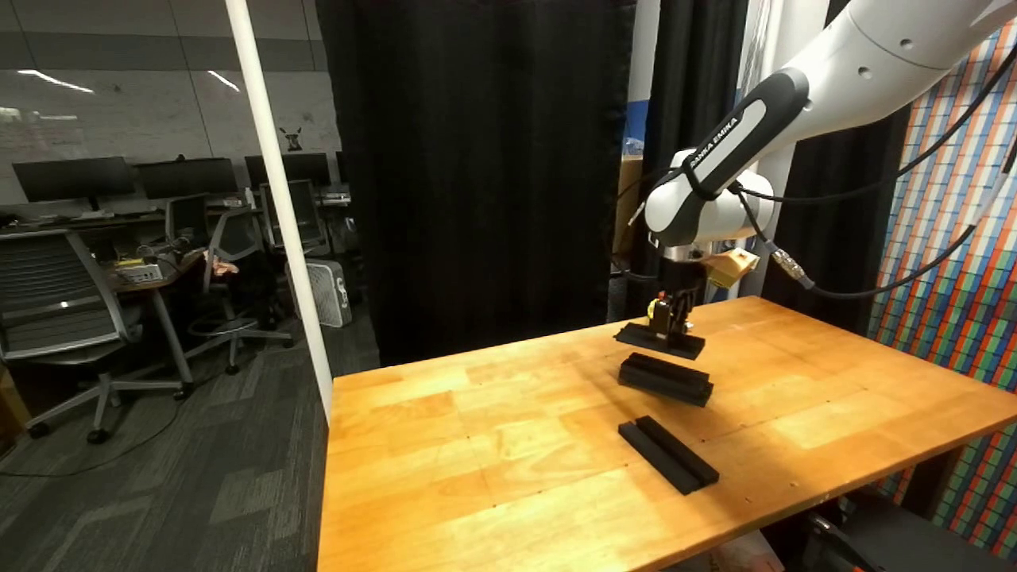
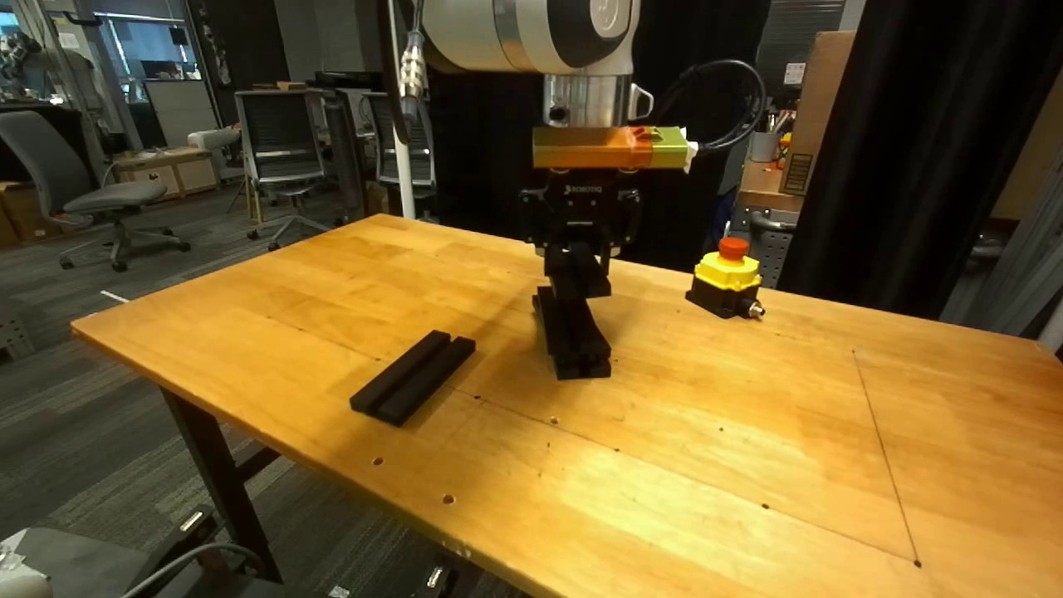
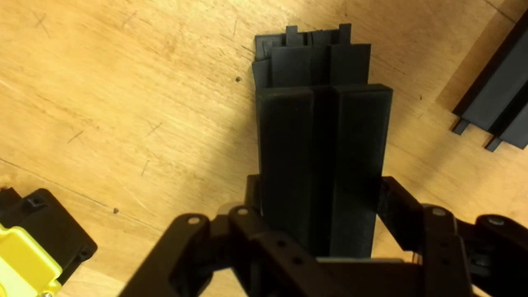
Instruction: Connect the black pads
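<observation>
Held pad (image 3: pixel 324 165) in pincer (image 3: pixel 320 196), pad stack (image 2: pixel 577 336) beneath on table (image 1: pixel 445 445), 1 lone pad (image 2: pixel 413 378) nearby

The way down from the gripper (image 3: pixel 321 194) is blocked by the pad stack (image 2: pixel 573 334) beneath the held pad (image 3: pixel 359 152). A bare lane is offered between the pad stack and the loose pad (image 2: pixel 415 378). On the opposite side, passage is limited by the red-and-yellow button (image 2: pixel 727 278). Overhead, room is filled by the arm (image 1: pixel 850 87). Wide open table (image 1: pixel 453 477) is shown at left in an exterior view.
</observation>
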`<state>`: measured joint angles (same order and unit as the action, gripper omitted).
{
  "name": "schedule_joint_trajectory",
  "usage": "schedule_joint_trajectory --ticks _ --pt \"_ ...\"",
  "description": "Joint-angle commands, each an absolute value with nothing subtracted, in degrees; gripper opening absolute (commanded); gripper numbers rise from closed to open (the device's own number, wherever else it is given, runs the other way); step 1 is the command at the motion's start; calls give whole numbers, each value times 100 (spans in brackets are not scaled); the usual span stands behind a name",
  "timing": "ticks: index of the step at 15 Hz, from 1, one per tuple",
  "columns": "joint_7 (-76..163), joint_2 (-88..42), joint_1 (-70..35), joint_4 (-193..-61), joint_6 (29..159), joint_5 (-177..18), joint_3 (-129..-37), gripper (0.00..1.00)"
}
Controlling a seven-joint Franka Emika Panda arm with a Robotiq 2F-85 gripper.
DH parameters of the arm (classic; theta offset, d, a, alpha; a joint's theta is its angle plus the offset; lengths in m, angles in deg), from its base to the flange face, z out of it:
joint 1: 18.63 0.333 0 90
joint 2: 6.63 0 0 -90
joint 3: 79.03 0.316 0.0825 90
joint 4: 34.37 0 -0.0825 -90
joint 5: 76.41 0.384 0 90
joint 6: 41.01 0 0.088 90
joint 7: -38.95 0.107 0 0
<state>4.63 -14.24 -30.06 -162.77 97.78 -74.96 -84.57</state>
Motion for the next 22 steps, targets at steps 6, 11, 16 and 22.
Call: schedule_joint_trajectory --ticks 6,11,16,22 --pt "-66 -1594 -3030 -16282 9724 -7356 -8415 46" --pt "-62 -1670 -3054 -16303 9770 -7315 -8399 46" --pt "-116 -1733 -3077 -16314 9822 -7217 -8376 46" --pt "-302 -1797 -3120 -16319 9855 -6989 -8370 46"
